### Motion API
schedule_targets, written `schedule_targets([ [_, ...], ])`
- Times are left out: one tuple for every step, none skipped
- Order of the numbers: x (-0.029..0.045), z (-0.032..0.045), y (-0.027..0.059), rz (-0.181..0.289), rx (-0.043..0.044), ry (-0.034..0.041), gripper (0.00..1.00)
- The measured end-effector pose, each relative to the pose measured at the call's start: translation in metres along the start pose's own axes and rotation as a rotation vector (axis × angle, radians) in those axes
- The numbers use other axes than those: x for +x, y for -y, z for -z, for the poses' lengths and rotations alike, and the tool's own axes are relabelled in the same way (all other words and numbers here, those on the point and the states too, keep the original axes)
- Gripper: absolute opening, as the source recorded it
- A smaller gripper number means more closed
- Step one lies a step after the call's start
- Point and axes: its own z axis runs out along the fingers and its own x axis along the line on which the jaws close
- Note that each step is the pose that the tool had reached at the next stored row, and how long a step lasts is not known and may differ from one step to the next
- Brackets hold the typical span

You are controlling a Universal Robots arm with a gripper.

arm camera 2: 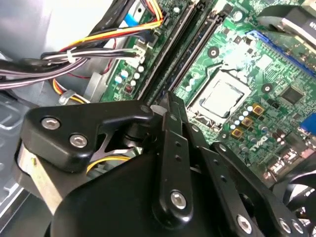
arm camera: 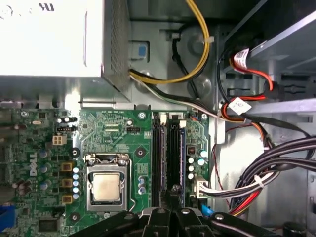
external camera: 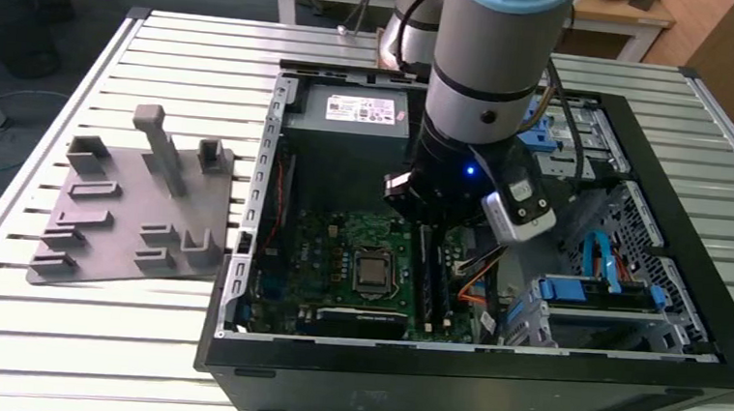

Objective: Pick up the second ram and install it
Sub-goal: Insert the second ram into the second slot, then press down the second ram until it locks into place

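Jaws look closed together; the gripper (arm camera 2: pixel 168 106) hangs over the memory slots (arm camera: pixel 165 158), frame centre, exterior view.

Open computer case (external camera: pixel 485 369), green motherboard (arm camera: pixel 118 133), grey fixture tray (external camera: pixel 134 209), slatted table (external camera: pixel 99 342)

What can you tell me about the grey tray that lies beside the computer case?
The grey tray looks like matte moulded plastic, a flat plate with rounded corners. One tall post and several lower blocks rise from it. It lies flat on the slatted metal table, on the exterior view's left of the open computer case. Its edge comes very close to the case wall; whether they touch I cannot tell.
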Motion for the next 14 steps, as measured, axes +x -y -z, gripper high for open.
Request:
schedule_targets([
  [0.0,0.0,0.0,0.0,-0.0001,0.0001,0.11],
  [0.0,0.0001,0.0,0.0,-0.0001,0.0,0.11],
  [0.0,0.0002,-0.0001,0.0,0.0001,0.0,0.11],
  [0.0001,0.0002,-0.0001,0.0,0.0001,0.0,0.11],
  [0.0,0.0003,-0.0002,0.0,0.0,0.0,0.11],
  [0.0,0.0003,-0.0003,0.0,0.0001,0.0,0.11],
  [0.0,0.0004,-0.0003,0.0,0.0,0.0,0.11],
  [0.0,0.0004,-0.0003,0.0,0.0001,0.0,0.11],
  [0.0,0.0005,-0.0004,0.0,0.0,0.0,0.11],
  [0.0,0.0005,-0.0004,0.0,0.0,0.0,0.11],
  [0.0,0.0006,-0.0005,0.0,0.0001,0.0,0.11],
  [0.0,0.0006,-0.0005,0.0,0.0001,0.0,0.11],
  [0.0,0.0006,-0.0005,0.0,0.0,0.0,0.11],
  [0.0,0.0003,-0.0007,0.0,-0.0002,0.0,0.11],
])
